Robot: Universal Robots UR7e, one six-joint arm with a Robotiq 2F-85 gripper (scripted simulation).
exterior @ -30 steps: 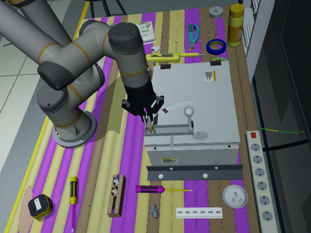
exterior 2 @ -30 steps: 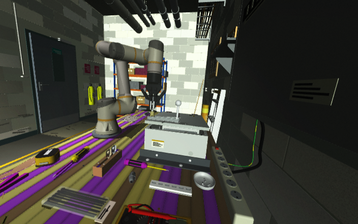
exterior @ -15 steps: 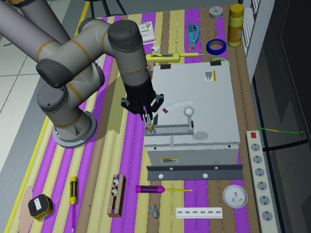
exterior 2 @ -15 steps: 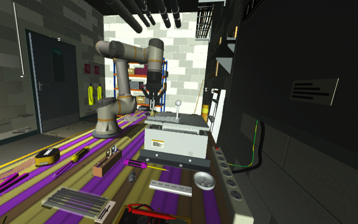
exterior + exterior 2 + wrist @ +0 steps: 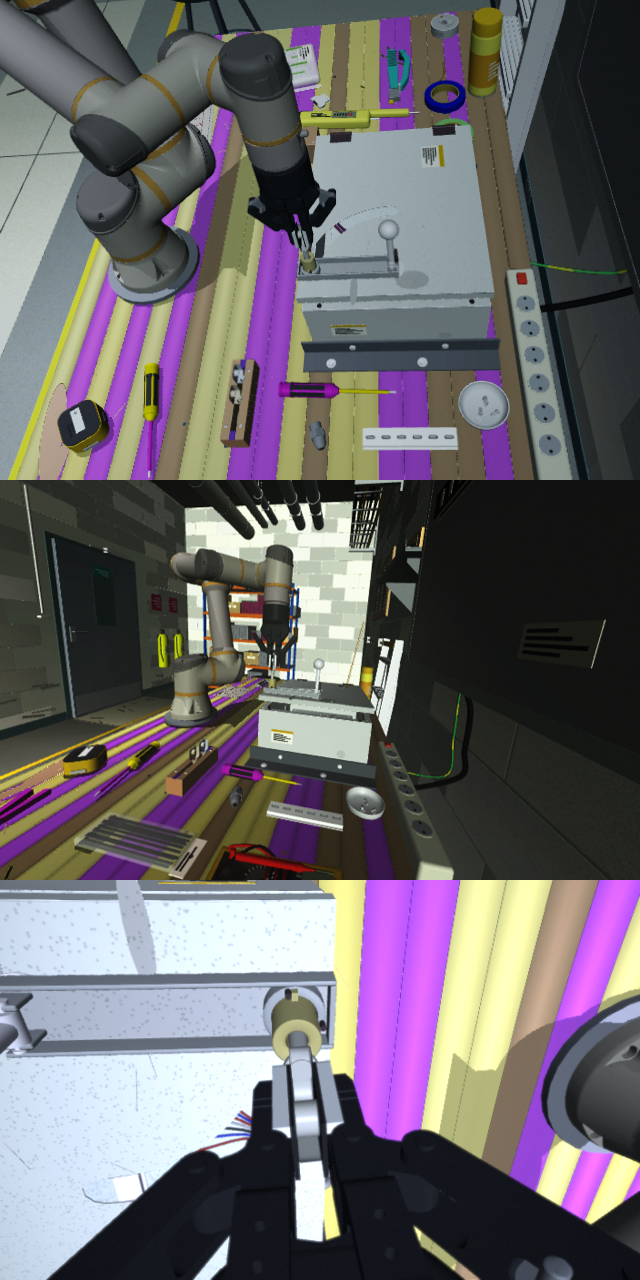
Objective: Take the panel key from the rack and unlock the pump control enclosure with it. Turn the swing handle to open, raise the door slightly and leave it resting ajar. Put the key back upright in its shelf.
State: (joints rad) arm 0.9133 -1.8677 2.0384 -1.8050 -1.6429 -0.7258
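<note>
The grey pump control enclosure (image 5: 400, 206) lies on the striped bench, door up and flat. A brass lock cylinder (image 5: 308, 263) sits at the door's front left corner. I hold the silver panel key (image 5: 302, 1087) in my closed gripper (image 5: 304, 238), directly above the lock. The key's tip sits in the cylinder (image 5: 296, 1021). The swing handle (image 5: 389, 232), with its ball knob, stands upright at the right end of the bar that runs from the lock. The wooden key rack (image 5: 240, 402) lies on the bench in front of the enclosure, to the left.
A shallow dish (image 5: 484, 404) sits front right. A power strip (image 5: 536, 356) runs along the right edge. A purple screwdriver (image 5: 331, 390), a slotted rail (image 5: 410, 438) and a yellow screwdriver (image 5: 150, 403) lie in front. A spray can (image 5: 486, 51) and tape rolls (image 5: 444, 96) stand behind.
</note>
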